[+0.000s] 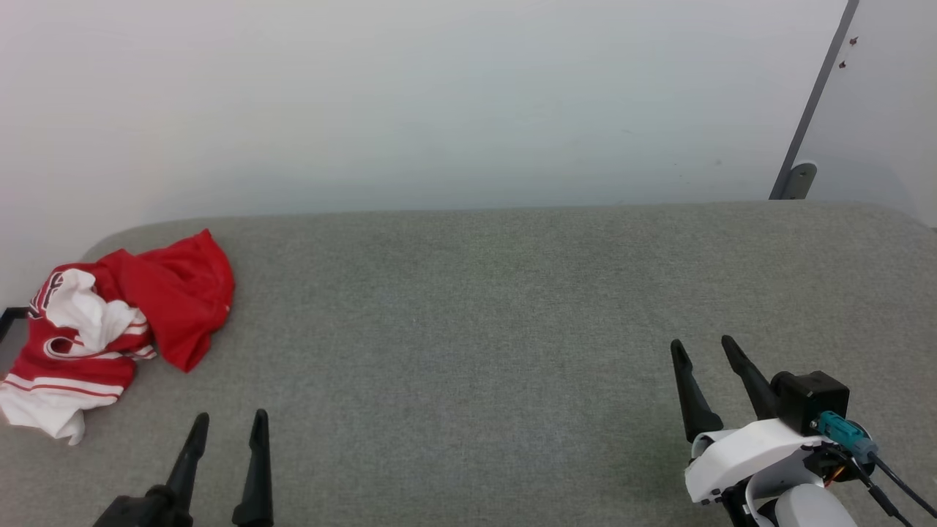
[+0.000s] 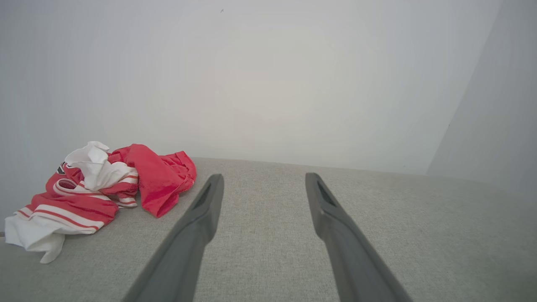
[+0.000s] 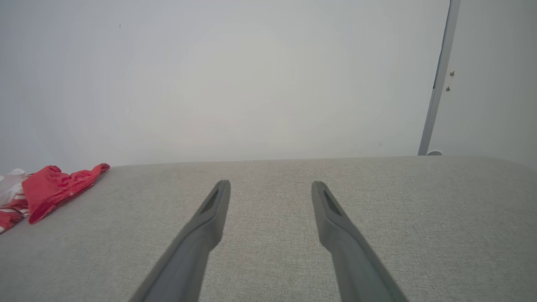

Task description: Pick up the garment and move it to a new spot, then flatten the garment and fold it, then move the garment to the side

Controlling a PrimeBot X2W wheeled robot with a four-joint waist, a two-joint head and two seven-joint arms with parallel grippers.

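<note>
A grey fabric-covered surface (image 1: 512, 329) with rounded far corners runs up to a white wall (image 1: 439, 102). Directly on it lies the garment (image 1: 124, 322) (crumpled, red with white and striped parts), heaped at the left end, just short of the wall.

I get even, soft, bright light with barely a shadow on the grey surface (image 1: 468, 293), a washed-out glow on the wall (image 1: 439, 95), and both wrist views blur their own near fingers (image 2: 184, 251) toward the bottom edge.
</note>
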